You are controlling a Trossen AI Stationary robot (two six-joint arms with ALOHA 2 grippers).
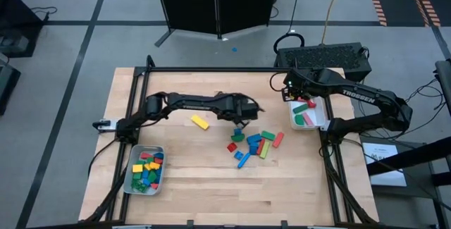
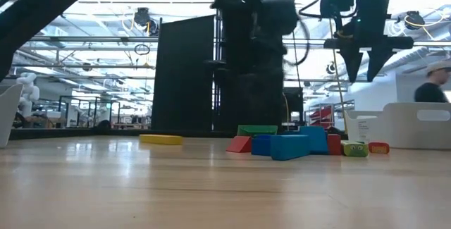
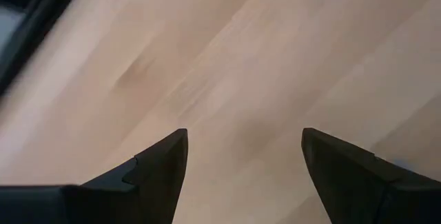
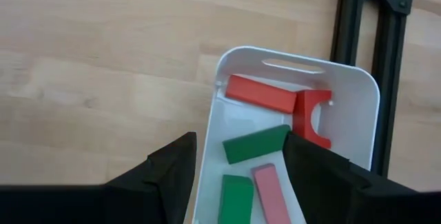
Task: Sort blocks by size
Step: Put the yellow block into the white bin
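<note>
Presently, nearest: grey tray (image 1: 134,184) at the table's (image 1: 197,180) front-left, filled with short blocks. Mid-table: loose blocks (image 1: 254,144); yellow bar (image 1: 201,122) apart; left pincer (image 1: 242,123) above them, released, empty. Far right: white tray (image 4: 358,114) holding red, green, pink bars; right pincer (image 4: 238,162) above it, parted, empty.

blocks (image 1: 252,144) mid-table, trays (image 1: 311,125) left and right of them

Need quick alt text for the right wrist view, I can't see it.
The right claw, open and empty, hangs above a white tray holding two red blocks, two green and one pink, on the wooden table.
</note>
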